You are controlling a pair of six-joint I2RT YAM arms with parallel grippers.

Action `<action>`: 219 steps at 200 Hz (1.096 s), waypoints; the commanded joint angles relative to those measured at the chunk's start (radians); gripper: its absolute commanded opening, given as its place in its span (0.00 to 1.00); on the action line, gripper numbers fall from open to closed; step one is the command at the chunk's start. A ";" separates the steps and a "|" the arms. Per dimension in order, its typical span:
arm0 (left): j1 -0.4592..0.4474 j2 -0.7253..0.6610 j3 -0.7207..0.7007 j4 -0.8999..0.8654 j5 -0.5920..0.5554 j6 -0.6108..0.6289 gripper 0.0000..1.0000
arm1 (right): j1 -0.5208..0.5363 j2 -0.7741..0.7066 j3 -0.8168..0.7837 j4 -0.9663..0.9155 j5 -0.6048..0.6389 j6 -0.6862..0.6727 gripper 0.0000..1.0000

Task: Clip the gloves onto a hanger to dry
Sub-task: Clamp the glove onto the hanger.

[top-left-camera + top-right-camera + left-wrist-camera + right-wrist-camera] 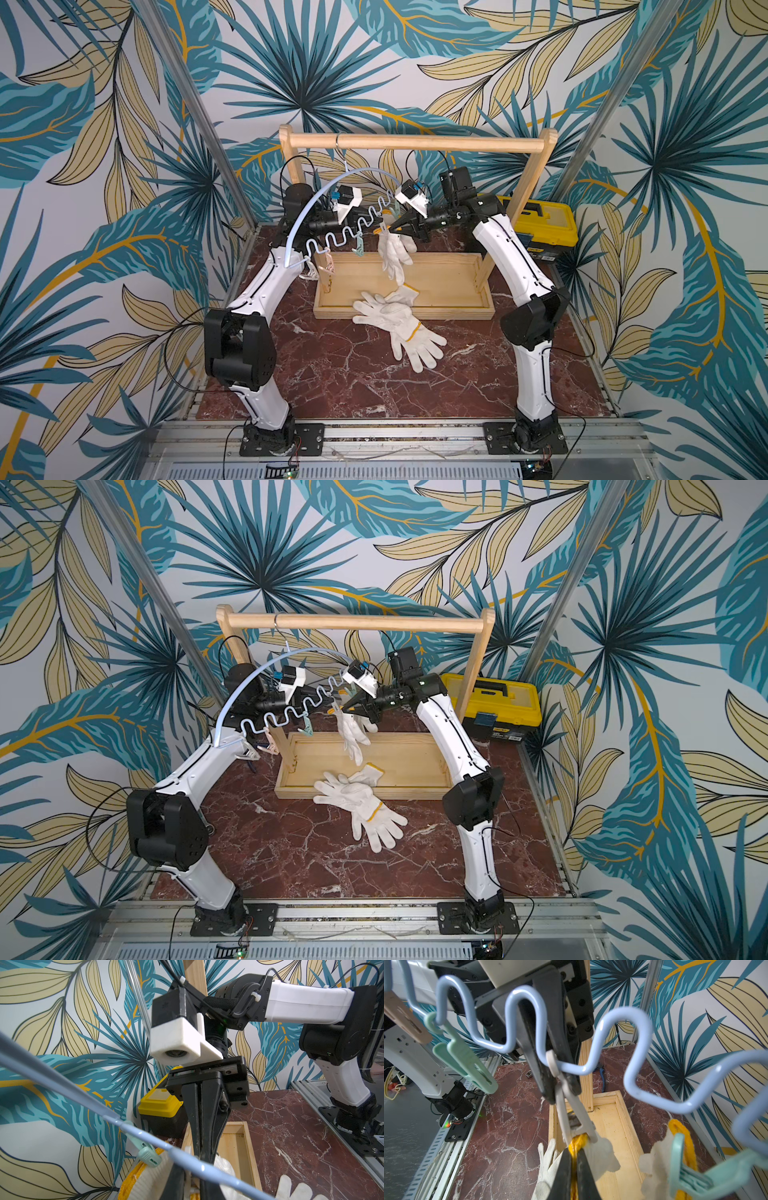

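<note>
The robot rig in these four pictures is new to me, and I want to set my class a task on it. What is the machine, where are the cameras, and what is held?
Two robot arms are bolted beside a marble table, each ending in a gripper. Two pictures look down from above; two come from cameras on the wrists. A pale-blue hanger hangs on a wooden rack. The left gripper squeezes a white clip; the right gripper holds a glove by its yellow cuff at that clip's mouth. Spare gloves lie on the table.
</note>
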 commanded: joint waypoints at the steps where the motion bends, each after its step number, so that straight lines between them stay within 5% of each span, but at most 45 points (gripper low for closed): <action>1: 0.016 -0.031 -0.032 -0.013 -0.008 0.009 0.00 | 0.004 -0.039 -0.012 0.026 -0.074 0.019 0.00; 47: 0.016 -0.037 -0.035 -0.014 -0.023 0.009 0.00 | 0.005 -0.043 -0.016 0.047 -0.099 0.039 0.00; 98: 0.016 -0.049 -0.044 -0.014 -0.039 0.007 0.35 | 0.005 -0.040 -0.029 0.050 -0.099 0.042 0.00; 136: 0.016 -0.063 -0.056 -0.014 -0.061 0.013 0.51 | 0.005 -0.049 -0.057 0.084 -0.079 0.060 0.00; 171: 0.015 -0.084 -0.078 -0.014 -0.148 0.003 0.58 | 0.005 -0.090 -0.158 0.179 0.028 0.117 0.41; 219: 0.015 -0.139 -0.153 -0.014 -0.286 -0.006 0.64 | 0.005 -0.225 -0.409 0.337 0.259 0.207 0.57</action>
